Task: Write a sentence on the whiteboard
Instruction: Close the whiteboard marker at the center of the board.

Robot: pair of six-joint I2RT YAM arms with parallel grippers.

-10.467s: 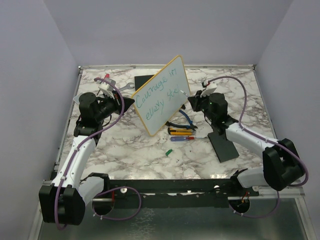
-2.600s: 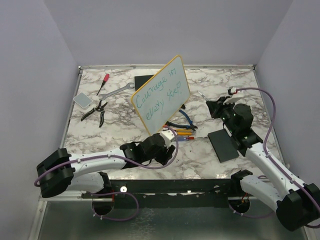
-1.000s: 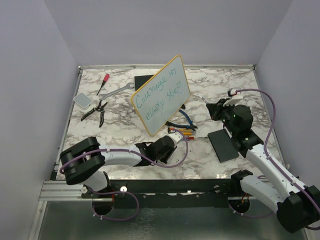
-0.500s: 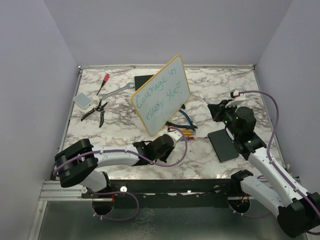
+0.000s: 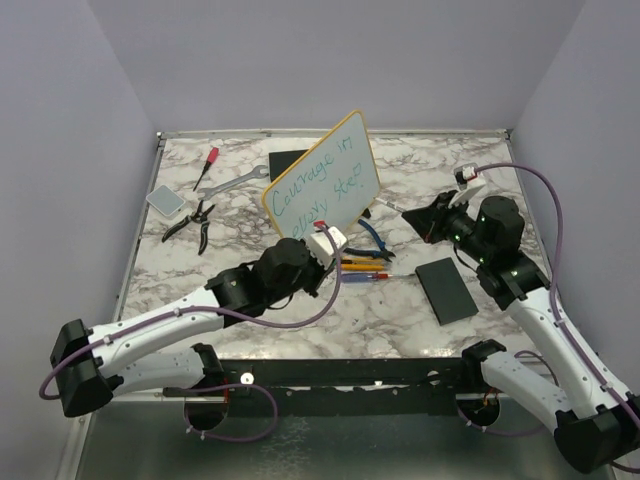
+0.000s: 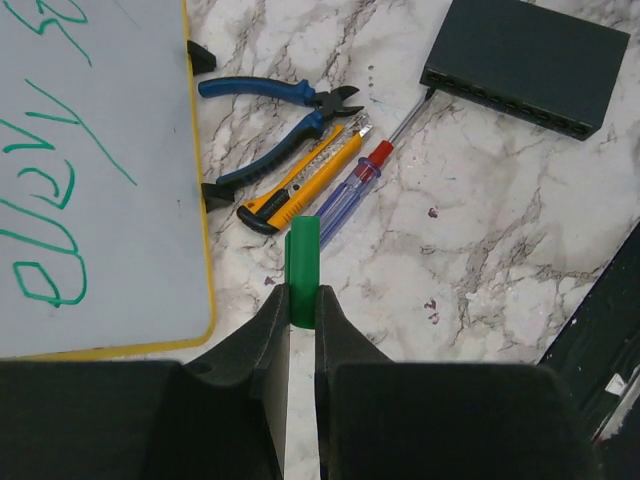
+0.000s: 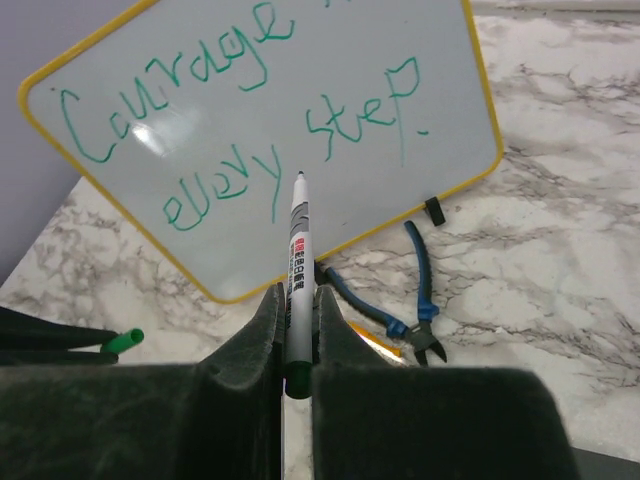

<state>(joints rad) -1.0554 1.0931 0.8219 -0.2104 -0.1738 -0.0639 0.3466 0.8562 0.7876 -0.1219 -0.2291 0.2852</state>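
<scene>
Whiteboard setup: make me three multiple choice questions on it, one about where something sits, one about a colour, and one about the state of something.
1. Where do the blue-handled pliers lie?
A. On the table, beside the yellow rim of the whiteboard
B. Inside a drawer
C. On the floor

2. What colour is the cap in the left gripper?
A. Red
B. Green
C. Yellow

3. In what state is the marker in the right gripper?
A. Capped
B. Snapped in two
C. Uncapped, tip bare

Answers:
1 A: the left wrist view shows them on the marble right next to the rim.
2 B: the cap pinched there is plainly green.
3 C: the right wrist view shows the dark tip exposed, pointing at the board.
</scene>
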